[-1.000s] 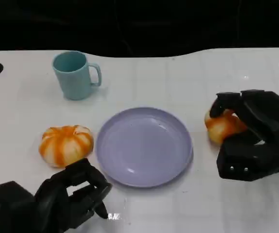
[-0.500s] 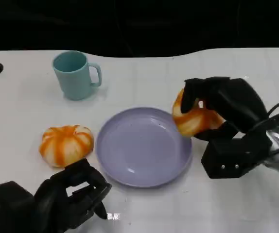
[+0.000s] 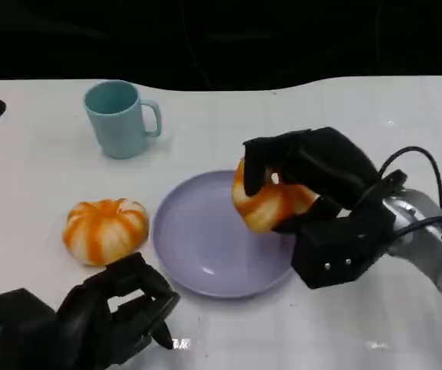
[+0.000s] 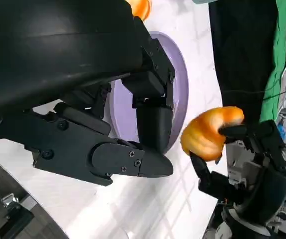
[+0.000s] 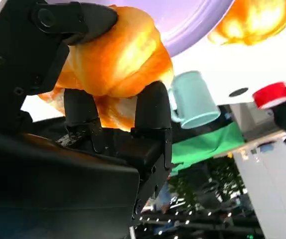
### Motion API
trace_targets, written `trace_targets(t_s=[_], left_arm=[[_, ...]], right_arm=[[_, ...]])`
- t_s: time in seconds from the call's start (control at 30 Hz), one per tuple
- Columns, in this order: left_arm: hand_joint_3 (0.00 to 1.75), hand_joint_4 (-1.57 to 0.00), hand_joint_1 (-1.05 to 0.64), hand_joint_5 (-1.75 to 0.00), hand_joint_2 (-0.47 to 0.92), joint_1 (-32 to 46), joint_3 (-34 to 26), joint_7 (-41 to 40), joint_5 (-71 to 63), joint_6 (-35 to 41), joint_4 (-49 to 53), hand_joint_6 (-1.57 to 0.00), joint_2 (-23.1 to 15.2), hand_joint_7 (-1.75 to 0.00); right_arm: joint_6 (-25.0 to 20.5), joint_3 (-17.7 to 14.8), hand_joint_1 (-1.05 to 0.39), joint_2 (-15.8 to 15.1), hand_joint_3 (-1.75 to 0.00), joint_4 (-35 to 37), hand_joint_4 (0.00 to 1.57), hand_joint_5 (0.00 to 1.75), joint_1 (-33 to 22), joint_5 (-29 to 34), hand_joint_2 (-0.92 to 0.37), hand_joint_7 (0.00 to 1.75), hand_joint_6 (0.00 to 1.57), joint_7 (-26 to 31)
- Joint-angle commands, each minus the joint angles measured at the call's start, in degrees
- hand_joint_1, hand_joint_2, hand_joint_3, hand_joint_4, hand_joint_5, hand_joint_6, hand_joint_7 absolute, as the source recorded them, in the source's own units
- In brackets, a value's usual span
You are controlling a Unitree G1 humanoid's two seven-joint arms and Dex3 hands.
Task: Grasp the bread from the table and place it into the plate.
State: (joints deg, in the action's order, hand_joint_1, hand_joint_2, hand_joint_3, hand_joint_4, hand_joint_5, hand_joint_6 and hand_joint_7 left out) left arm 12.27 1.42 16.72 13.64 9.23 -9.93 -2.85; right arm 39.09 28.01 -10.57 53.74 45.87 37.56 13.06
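Both hands are matte black, built from blocky, hard-edged segments with rounded fingertips. The right hand (image 3: 321,204) has a boxy black palm block with small bright screw heads on its face, and it joins a silver, smooth cylindrical forearm (image 3: 425,235). Thin black cables (image 3: 410,158) loop from the back of that hand to the forearm. The left hand (image 3: 90,320) shows a rounded black shell, with small silver screws set into the finger segments (image 4: 118,159) and glossy, curved casing above them; its fingertips taper to blunt points.
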Motion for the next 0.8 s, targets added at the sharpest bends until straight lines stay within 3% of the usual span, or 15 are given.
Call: trace_targets(t_s=[0.03, 0.13, 0.2, 0.27, 0.37, 0.4, 0.43, 0.5, 0.57, 0.8], left_arm=[[0.29, -0.74, -0.54, -1.75, 0.92, 0.68, -0.28, -0.19, -0.30, -1.32, -0.24, -0.67, -0.46, -1.51], [0.31, -0.74, -0.53, -1.75, 0.92, 0.93, 0.04, -0.20, -0.86, -2.12, -0.08, -0.68, -0.59, -1.51], [0.30, -0.74, -0.54, -1.75, 0.92, 1.05, 0.16, -0.55, -0.78, -1.53, -0.51, -0.69, -0.41, -1.51], [0.30, -0.74, -0.55, -1.75, 0.92, 1.03, 0.19, -0.71, -0.43, -1.09, -0.78, -0.69, -0.15, -1.50], [0.30, -0.74, -0.54, -1.75, 0.92, 1.10, 0.22, -1.01, -0.14, -0.25, -1.45, -0.69, 0.14, -1.50], [0.29, -0.74, -0.54, -1.75, 0.92, 1.16, 0.26, -1.13, -0.18, 0.05, -1.68, -0.69, 0.19, -1.50], [0.29, -0.74, -0.53, -1.75, 0.92, 1.21, 0.28, -1.04, -0.10, 0.08, -1.76, -0.69, 0.27, -1.50], [0.29, -0.73, -0.53, -1.75, 0.92, 1.29, 0.35, -0.88, -0.17, -0.14, -1.72, -0.68, 0.31, -1.50], [0.29, -0.73, -0.54, -1.75, 0.92, 1.42, 0.42, -0.91, -0.23, -0.16, -1.86, -0.68, 0.36, -1.49], [0.28, -0.74, -0.53, -1.75, 0.92, 1.81, 0.53, -1.35, -0.41, -0.25, -2.39, -0.69, 0.71, -1.49]], right_arm=[[1.17, 0.88, -0.07, 0.73, -1.34, 1.59, 0.97, 1.75, 1.59, 0.60, -0.26, 1.73, 0.75, -0.13], [1.09, 1.05, -0.06, 1.59, -1.31, 2.12, 0.96, 1.75, 1.60, 0.46, -0.27, 1.69, 0.75, -0.71], [1.70, 0.75, -0.07, 2.11, -1.22, 2.58, 0.91, 1.70, 1.77, -0.48, -0.33, 1.25, 0.87, -2.00], [2.10, 0.55, -0.07, 2.44, -1.16, 2.99, 0.89, 1.67, 1.90, -0.91, -0.36, 1.04, 0.92, -2.79], [2.48, 0.76, -0.20, 2.89, -0.57, 3.74, 0.78, 1.22, 2.03, -1.53, -0.62, 0.43, 0.89, -5.19], [2.72, 0.82, -0.25, 2.96, -0.38, 3.98, 0.76, 0.93, 2.01, -1.67, -0.72, 0.25, 0.85, -5.77], [2.98, 1.00, -0.27, 2.99, -0.29, 4.26, 0.76, 0.79, 2.03, -1.66, -0.77, 0.17, 0.84, -6.35], [2.69, 1.95, -0.38, 2.74, -0.14, 4.25, 0.63, 0.47, 2.30, -0.62, -0.88, 0.04, 0.70, -7.27], [1.66, 2.80, -0.49, 2.38, -0.13, 3.48, 0.49, 0.32, 2.41, 0.20, -0.91, 0.01, 0.55, -8.63], [-1.29, 2.94, -0.64, 1.43, -0.18, 0.42, 0.22, 0.17, 1.75, 0.75, -0.92, 0.00, 0.31, -12.28]])
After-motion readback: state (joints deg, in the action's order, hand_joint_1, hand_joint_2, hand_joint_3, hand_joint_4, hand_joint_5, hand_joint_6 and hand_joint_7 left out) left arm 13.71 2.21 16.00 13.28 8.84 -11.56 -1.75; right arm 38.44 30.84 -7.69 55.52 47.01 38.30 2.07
